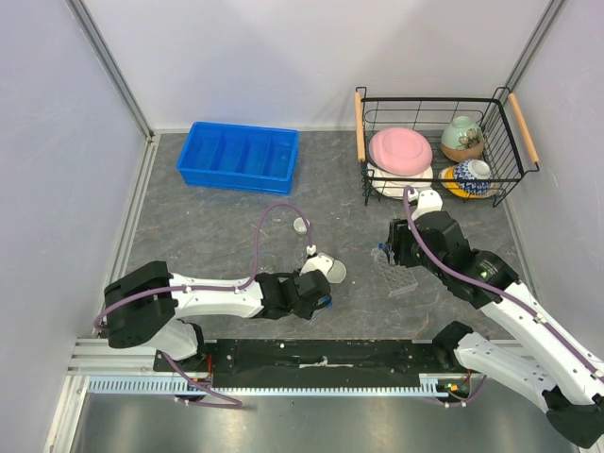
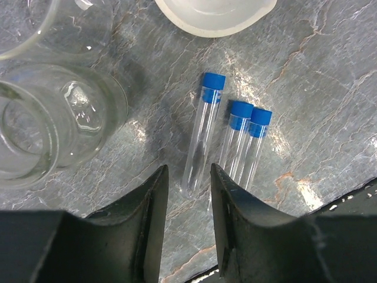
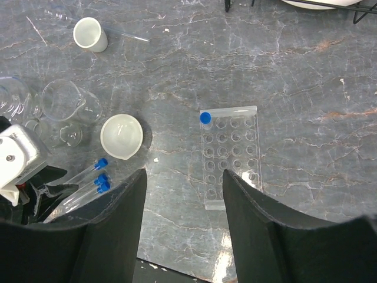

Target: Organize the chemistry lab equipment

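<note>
Pinching the lone blue-capped tube (image 2: 202,132) this close to its rounded bottom end is, in my judgement, asking for trouble; the smooth wall could be squeezed out from between the jaws and go rolling across the bench (image 2: 318,88), or the tube could be hanging cap-heavy and tipping once it is lifted; the pair of tubes (image 2: 242,141) is lying just beside it, the two touching each other, so a jaw coming down off-centre may be shoving them; the glass beaker (image 2: 53,124) on the other side is sitting near enough to be knocked. The left claw (image 2: 189,171) is standing partly open, its jaws straddling the tube's end without visibly touching it, gripping nothing; all this is lying near the middle of the bench's near edge; the right claw (image 3: 184,174) is hovering open and empty above the clear rack (image 3: 231,156), which is sitting toward the near edge, right of the middle, with one capped tube (image 3: 205,118) standing in a corner hole.
</note>
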Tool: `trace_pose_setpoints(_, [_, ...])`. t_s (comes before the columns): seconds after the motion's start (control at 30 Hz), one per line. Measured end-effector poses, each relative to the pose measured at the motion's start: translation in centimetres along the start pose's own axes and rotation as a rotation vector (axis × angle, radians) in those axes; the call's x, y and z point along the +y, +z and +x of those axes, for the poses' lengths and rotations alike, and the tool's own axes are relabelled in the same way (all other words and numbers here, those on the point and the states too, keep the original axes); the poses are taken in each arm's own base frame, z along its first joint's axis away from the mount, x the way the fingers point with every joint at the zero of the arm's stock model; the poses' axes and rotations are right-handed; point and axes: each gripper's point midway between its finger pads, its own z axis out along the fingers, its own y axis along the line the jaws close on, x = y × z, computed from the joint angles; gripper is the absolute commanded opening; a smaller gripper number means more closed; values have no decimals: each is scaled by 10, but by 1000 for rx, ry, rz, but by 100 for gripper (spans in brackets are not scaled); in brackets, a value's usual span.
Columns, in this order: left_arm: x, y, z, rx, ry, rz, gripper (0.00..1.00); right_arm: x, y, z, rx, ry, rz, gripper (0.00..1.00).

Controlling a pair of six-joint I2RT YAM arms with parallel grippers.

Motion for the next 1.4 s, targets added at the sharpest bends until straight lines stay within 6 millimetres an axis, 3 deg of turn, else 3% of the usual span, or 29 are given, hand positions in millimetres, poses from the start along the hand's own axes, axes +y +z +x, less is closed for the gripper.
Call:
trace_pose_setpoints(0.5, [0,7,6,11,10,4,27,2,4,7,25,-5,-1,60])
trace_pose_setpoints(0.73, [0,8,5,-1,10,7,3,3,5,9,28,0,-5,60])
trace_pose_setpoints(1.07, [8,-1,6,46,41,-43,2,11,11,14,47,0,-20,60])
trace_pose_setpoints(1.2, [-2,-20,-20,38,56,-30,2,16,12,16,55,-8,-38,60])
trace_pose_setpoints(1.4, [-30,-69,-74,-59,76,147,2,31,5,15,65,-16,-121,60])
